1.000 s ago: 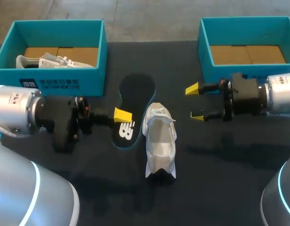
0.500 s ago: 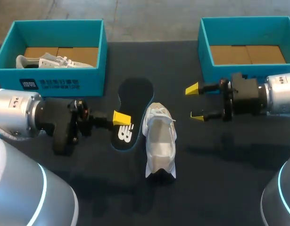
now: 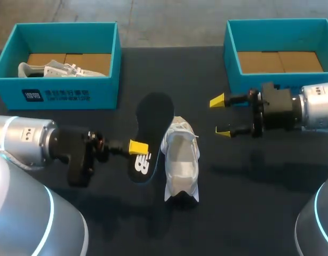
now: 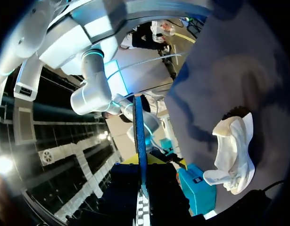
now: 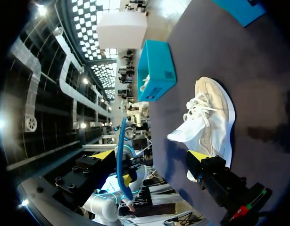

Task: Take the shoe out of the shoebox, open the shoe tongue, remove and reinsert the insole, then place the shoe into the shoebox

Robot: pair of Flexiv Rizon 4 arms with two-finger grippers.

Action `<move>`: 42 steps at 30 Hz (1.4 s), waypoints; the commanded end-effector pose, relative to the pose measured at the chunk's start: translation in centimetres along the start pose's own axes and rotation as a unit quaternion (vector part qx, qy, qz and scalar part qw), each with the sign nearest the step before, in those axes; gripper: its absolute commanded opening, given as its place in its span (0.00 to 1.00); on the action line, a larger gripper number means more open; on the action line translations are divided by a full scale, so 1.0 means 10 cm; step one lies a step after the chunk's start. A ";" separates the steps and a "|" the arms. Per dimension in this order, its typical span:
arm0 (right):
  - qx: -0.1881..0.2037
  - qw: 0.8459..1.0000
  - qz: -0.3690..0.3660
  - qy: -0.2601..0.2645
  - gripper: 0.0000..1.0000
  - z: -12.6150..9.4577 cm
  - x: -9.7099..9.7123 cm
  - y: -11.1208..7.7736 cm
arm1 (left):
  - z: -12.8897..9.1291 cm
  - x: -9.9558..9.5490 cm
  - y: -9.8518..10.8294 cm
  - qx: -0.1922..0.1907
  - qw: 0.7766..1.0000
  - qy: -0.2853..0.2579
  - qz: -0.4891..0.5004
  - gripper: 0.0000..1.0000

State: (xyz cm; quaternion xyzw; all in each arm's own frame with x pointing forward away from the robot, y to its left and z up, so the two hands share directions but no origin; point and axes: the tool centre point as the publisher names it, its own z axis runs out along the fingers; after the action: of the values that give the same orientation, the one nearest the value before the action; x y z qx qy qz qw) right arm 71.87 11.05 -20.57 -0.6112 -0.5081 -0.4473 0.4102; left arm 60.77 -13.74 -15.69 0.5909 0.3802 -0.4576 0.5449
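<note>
My left gripper [image 3: 138, 147] is shut on the heel end of a black insole [image 3: 151, 125], which it holds off the table, tilted, with its toe end pointing to the far side. The white shoe [image 3: 180, 160] lies on the dark table just right of the insole. In the left wrist view the insole [image 4: 140, 136] shows edge-on between my fingers, and the shoe [image 4: 233, 155] lies beside it. My right gripper [image 3: 221, 116] hangs open to the right of the shoe with nothing in it. From the right wrist the shoe [image 5: 207, 117] lies ahead and the insole [image 5: 120, 155] stands edge-on beyond.
A teal shoebox [image 3: 62, 93] at the back left holds another white shoe [image 3: 54, 69]. A second teal shoebox [image 3: 230, 53] at the back right shows only its cardboard floor. The right arm's gripper hangs close to that box's front wall.
My left gripper has lowered the insole toward the table, tilting it toward the shoe. Right arm and shoe have not moved.
</note>
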 end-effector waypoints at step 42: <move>-0.001 1.000 0.000 0.000 1.00 0.01 0.00 -0.01 | 0.01 0.29 0.16 0.014 0.998 -0.001 0.061 0.00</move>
State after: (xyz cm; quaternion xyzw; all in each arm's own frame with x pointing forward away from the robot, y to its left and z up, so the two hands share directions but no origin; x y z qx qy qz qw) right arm 71.86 11.06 -20.57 -0.6111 -0.5081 -0.4472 0.4103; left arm 63.02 -14.03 -17.84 0.6203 0.3378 -0.4300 0.5623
